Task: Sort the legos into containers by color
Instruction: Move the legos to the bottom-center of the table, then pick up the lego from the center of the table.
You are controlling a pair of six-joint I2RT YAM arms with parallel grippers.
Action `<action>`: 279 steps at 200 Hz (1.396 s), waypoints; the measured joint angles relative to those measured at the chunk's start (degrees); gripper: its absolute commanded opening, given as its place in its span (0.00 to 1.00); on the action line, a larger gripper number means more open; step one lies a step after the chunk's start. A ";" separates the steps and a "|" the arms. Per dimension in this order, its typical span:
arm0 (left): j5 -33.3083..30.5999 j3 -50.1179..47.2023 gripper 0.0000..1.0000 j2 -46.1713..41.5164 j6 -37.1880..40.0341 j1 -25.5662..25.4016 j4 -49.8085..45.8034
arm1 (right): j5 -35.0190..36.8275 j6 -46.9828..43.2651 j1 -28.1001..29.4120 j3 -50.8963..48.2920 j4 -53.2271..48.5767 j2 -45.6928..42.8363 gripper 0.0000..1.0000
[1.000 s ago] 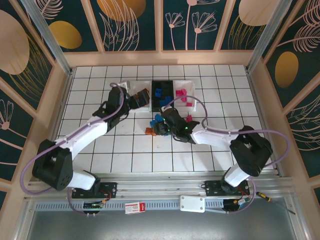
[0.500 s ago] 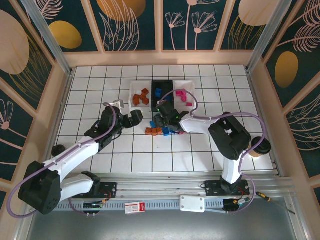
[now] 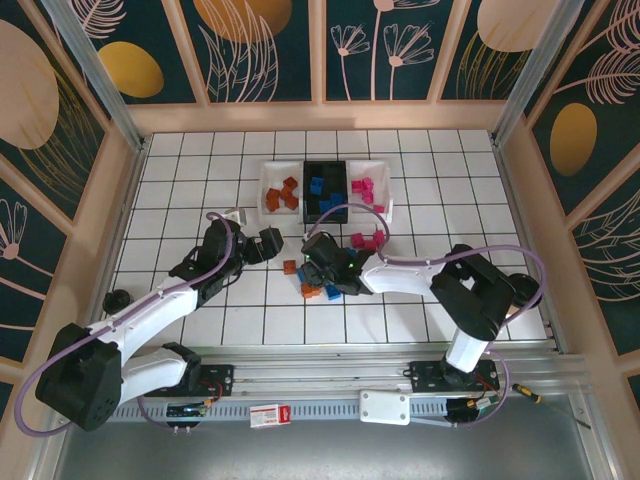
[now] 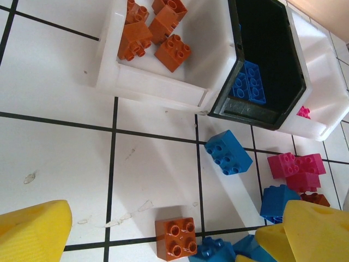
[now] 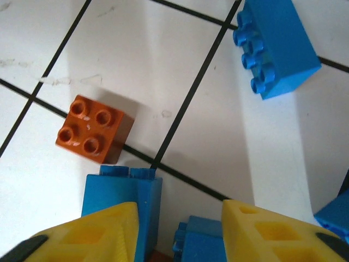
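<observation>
Three containers stand in a row at the back: a white bin (image 3: 281, 194) with orange legos, a black bin (image 3: 323, 192) with blue ones, and a white bin (image 3: 368, 190) with pink ones. Loose legos lie in front of them. An orange brick (image 4: 175, 238) sits low between the spread fingers of my open left gripper (image 3: 268, 243). My right gripper (image 5: 180, 232) is low over the blue cluster (image 3: 320, 282), jaws apart, with a tall blue brick (image 5: 122, 199) against its left finger and another blue brick (image 5: 202, 240) in the gap. Pink bricks (image 3: 368, 240) lie to the right.
A lone blue brick (image 4: 229, 152) lies just in front of the black bin (image 4: 262, 65). An orange brick (image 5: 94, 129) and a blue brick (image 5: 275, 46) lie ahead of the right fingers. A white box with a red label (image 3: 270, 415) sits on the near rail.
The right gripper came down from beside the black bin to the loose blue bricks, its jaws narrowing. The left gripper drew back from the orange bin and stayed open.
</observation>
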 measured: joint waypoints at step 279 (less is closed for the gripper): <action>-0.98 -0.42 0.99 -1.86 0.00 0.00 -1.36 | -2.10 -7.63 -8.96 5.70 5.49 6.73 0.09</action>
